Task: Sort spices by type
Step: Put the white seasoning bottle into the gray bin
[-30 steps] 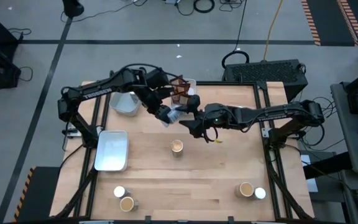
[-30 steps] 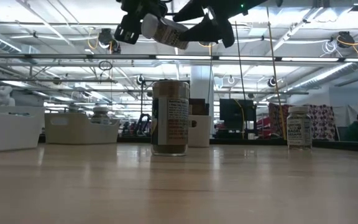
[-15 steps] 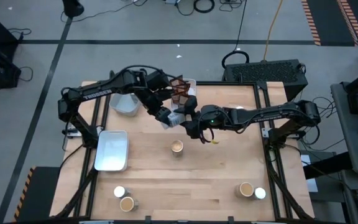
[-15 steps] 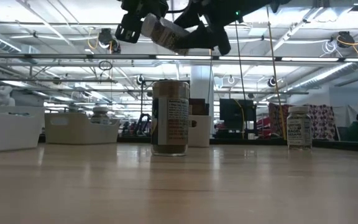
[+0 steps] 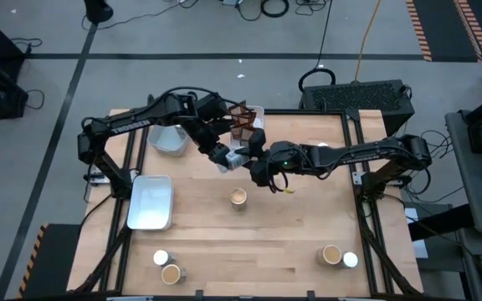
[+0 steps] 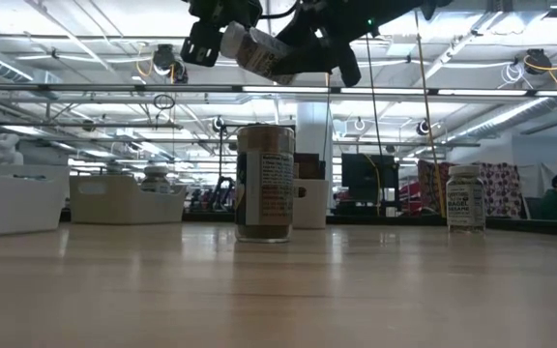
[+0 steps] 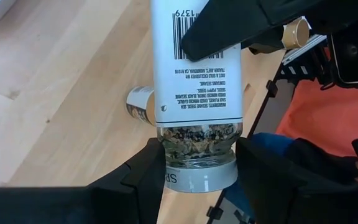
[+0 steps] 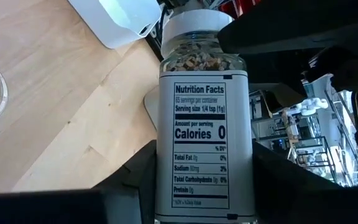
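A white-topped spice jar point(image 5: 234, 156) hangs in the air over the far middle of the table, tilted, with both grippers shut on it. My left gripper point(image 7: 197, 163) has its cap end; my right gripper point(image 8: 204, 186) has the labelled body at the other end. In the low view the jar point(image 6: 255, 51) lies slanted between the two, high above the wood. Other spices stand on the table: an amber-topped jar point(image 5: 238, 196) at the centre, two jars near the front left point(image 5: 166, 265) and two near the front right point(image 5: 339, 256). Dark brown packets point(image 5: 243, 123) sit at the far edge. My left gripper pinches the jar between its two fingers at the white cap and the glass neck just below it point(image 7: 199, 177). The fingers come slanting down from the table's far left. The jar is lifted clear and points away from the fingers. My right gripper pinches the labelled body near the jar's base point(image 8: 204, 205), one finger point(image 8: 138, 186) on each side. The fingers come nearly level from the table's right and lie along the jar. The cap end point(image 8: 194, 23) points away, clear of the table.
A white tray point(image 5: 151, 202) lies at the left, and a pale tray point(image 5: 168, 140) sits at the far left under my left arm. In the low view a brown jar point(image 6: 265, 182) and a small jar point(image 6: 465, 197) stand on the wood.
My right gripper has moved a little toward the jar and shut on its labelled body. My left gripper has kept still with the jar's cap end, and the jar has stayed tilted in the air.
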`<state>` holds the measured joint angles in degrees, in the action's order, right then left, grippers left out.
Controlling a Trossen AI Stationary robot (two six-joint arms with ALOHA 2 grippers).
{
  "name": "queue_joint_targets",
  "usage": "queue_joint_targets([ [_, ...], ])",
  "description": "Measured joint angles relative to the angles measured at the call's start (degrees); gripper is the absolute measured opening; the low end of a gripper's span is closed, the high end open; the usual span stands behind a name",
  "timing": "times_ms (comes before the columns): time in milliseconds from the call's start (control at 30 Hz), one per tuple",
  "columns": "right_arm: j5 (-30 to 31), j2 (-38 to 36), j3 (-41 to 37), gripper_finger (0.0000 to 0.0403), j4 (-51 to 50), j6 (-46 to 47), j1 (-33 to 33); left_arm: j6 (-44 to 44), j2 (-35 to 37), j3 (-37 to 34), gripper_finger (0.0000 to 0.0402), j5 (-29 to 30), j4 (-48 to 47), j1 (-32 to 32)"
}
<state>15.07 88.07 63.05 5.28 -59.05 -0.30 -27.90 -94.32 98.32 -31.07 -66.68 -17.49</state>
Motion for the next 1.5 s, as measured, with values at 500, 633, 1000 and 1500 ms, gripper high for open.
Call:
queue_joint_targets([
  [500,-1.0,-0.2,-0.1,0.0164,-0.8,12.7,-0.1,2.9,0.0,0.0,0.0188,0.2,1.9,-2.3],
  [633,-1.2,-0.3,-0.1,0.0164,-1.1,14.8,-0.2,4.0,0.0,0.0,0.0188,-0.3,2.1,-2.9],
  [1000,-3.6,-0.3,0.0,0.0164,-1.7,15.2,0.1,6.0,2.7,0.0,0.0189,1.1,2.3,-7.1],
  [1500,-17.1,-1.2,0.0,0.0164,-1.6,32.7,-7.2,29.2,12.4,0.0,0.0235,6.9,5.5,-9.2],
])
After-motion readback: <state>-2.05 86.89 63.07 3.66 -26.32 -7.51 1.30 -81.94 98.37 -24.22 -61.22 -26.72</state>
